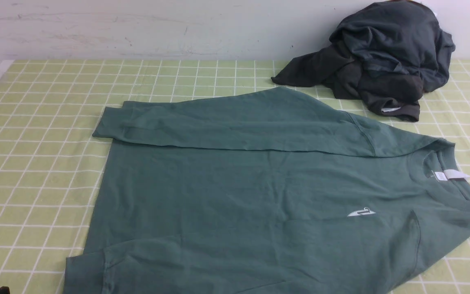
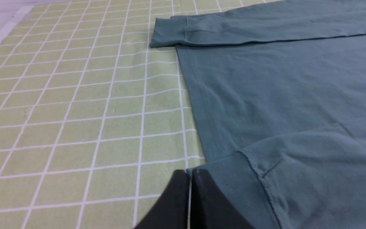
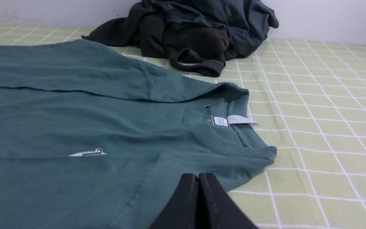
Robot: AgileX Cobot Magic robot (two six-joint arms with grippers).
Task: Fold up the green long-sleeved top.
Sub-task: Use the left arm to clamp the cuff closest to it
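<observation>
Top [image 1: 239, 192] lay flat on table [image 1: 35, 163]. L claw [image 2: 190, 175] closed tight by top's cuff [image 2: 230, 178]; R claw [image 3: 199, 176] closed tight nr its collar [image 3: 221, 144].

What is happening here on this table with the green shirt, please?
A two-armed robot is folding the green long-sleeved top, which lies flat, front up, on the checked table. Both sleeves are already laid across the body. The left gripper is shut in the air, clear of the near sleeve's cuff, and the right gripper is shut by the near shoulder; neither pinches cloth. A heap of dark garments sits at the back right.
</observation>
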